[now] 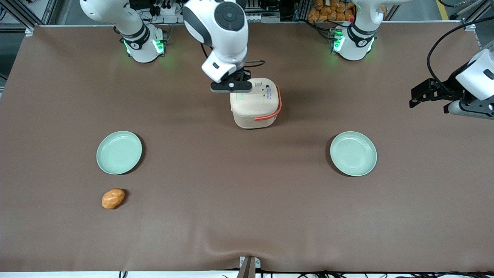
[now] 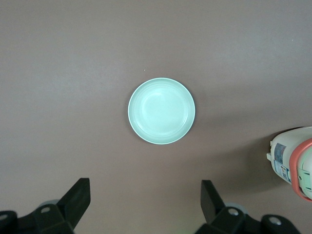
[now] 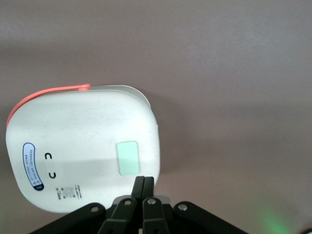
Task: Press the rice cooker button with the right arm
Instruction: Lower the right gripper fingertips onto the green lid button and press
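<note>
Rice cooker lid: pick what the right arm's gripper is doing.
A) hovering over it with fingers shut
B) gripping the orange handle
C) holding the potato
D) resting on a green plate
A: the gripper sits just above the rice cooker lid, fingers pressed together, beside the pale green button.

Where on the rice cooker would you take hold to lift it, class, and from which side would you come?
Grip the coral handle of the rice cooker. The cream body looks too wide and rounded for two fingers, and the thin band lies low against the side nearer the front camera, so coming from that side seems best. The gripper, shut, hangs over the lid.
</note>
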Robot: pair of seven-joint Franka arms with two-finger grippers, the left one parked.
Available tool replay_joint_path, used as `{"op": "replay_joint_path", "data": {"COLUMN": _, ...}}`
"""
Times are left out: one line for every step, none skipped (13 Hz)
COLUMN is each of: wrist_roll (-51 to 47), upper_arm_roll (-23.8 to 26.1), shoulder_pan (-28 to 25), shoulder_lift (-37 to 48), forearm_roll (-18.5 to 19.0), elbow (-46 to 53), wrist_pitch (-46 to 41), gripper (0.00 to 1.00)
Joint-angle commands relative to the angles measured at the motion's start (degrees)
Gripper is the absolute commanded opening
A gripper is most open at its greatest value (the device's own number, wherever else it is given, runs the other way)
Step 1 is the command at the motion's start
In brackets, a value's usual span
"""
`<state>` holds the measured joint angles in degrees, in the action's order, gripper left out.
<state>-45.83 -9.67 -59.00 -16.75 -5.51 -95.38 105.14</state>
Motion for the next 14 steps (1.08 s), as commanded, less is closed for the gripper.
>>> {"op": "replay_joint_path", "data": {"wrist_roll": -0.84, "upper_arm_roll": -0.52, "shoulder_pan": -1.21, "shoulder_lift": -1.87, "forearm_roll": -1.0, "elbow": 0.02, "wrist_pitch": 1.81, "gripper": 0.0}}
{"op": "replay_joint_path", "data": {"wrist_roll": -0.84, "upper_arm_roll": -0.44, "shoulder_pan": -1.3, "shoulder_lift": -2.4, "forearm_roll": -1.0, "elbow": 0.02, "wrist_pitch": 2.25, "gripper": 0.0}}
{"op": "replay_joint_path", "data": {"wrist_roll": -0.84, "upper_arm_roll": -0.52, "shoulder_pan": -1.47, "shoulder_lift": -2.75, "forearm_roll": -1.0, "elbow": 0.02, "wrist_pitch": 2.43, "gripper": 0.0}}
{"op": "replay_joint_path", "data": {"wrist_roll": -0.84, "upper_arm_roll": -0.52, "shoulder_pan": -1.56, "shoulder_lift": -3.37, "forearm_roll": -1.0, "elbow": 0.02, "wrist_pitch": 2.52, "gripper": 0.0}}
{"op": "replay_joint_path", "data": {"wrist_roll": -0.84, "upper_arm_roll": -0.52, "shoulder_pan": -1.82, "shoulder_lift": -3.63, "forearm_roll": -1.0, "elbow": -0.07, "wrist_pitch": 2.96, "gripper": 0.0}}
{"op": "replay_joint_path", "data": {"wrist_roll": -0.84, "upper_arm_roll": -0.52, "shoulder_pan": -1.82, "shoulder_lift": -4.33, "forearm_roll": -1.0, "elbow": 0.02, "wrist_pitch": 3.31, "gripper": 0.0}}
{"op": "replay_joint_path", "data": {"wrist_roll": -0.84, "upper_arm_roll": -0.52, "shoulder_pan": -1.91, "shoulder_lift": -4.51, "forearm_roll": -1.0, "elbow": 0.02, "wrist_pitch": 3.49, "gripper": 0.0}}
{"op": "replay_joint_path", "data": {"wrist_roll": -0.84, "upper_arm_roll": -0.52, "shoulder_pan": -2.43, "shoulder_lift": -5.04, "forearm_roll": -1.0, "elbow": 0.02, "wrist_pitch": 3.75, "gripper": 0.0}}
{"op": "replay_joint_path", "data": {"wrist_roll": -0.93, "upper_arm_roll": -0.52, "shoulder_pan": -2.7, "shoulder_lift": -5.3, "forearm_roll": -1.0, "elbow": -0.07, "wrist_pitch": 4.1, "gripper": 0.0}}
{"op": "replay_joint_path", "data": {"wrist_roll": -1.02, "upper_arm_roll": -0.52, "shoulder_pan": -2.7, "shoulder_lift": -5.65, "forearm_roll": -1.0, "elbow": -0.07, "wrist_pitch": 4.28, "gripper": 0.0}}
{"op": "replay_joint_path", "data": {"wrist_roll": -1.02, "upper_arm_roll": -0.52, "shoulder_pan": -2.7, "shoulder_lift": -6.01, "forearm_roll": -1.0, "elbow": -0.07, "wrist_pitch": 4.45, "gripper": 0.0}}
{"op": "replay_joint_path", "data": {"wrist_roll": -1.02, "upper_arm_roll": -0.52, "shoulder_pan": -3.14, "shoulder_lift": -6.44, "forearm_roll": -0.91, "elbow": -0.07, "wrist_pitch": 4.54, "gripper": 0.0}}
{"op": "replay_joint_path", "data": {"wrist_roll": -1.54, "upper_arm_roll": -0.61, "shoulder_pan": -3.66, "shoulder_lift": -7.06, "forearm_roll": -0.91, "elbow": -0.07, "wrist_pitch": 4.98, "gripper": 0.0}}
{"op": "replay_joint_path", "data": {"wrist_roll": -2.68, "upper_arm_roll": -0.61, "shoulder_pan": -3.84, "shoulder_lift": -7.5, "forearm_roll": -0.82, "elbow": -0.68, "wrist_pitch": 5.77, "gripper": 0.0}}
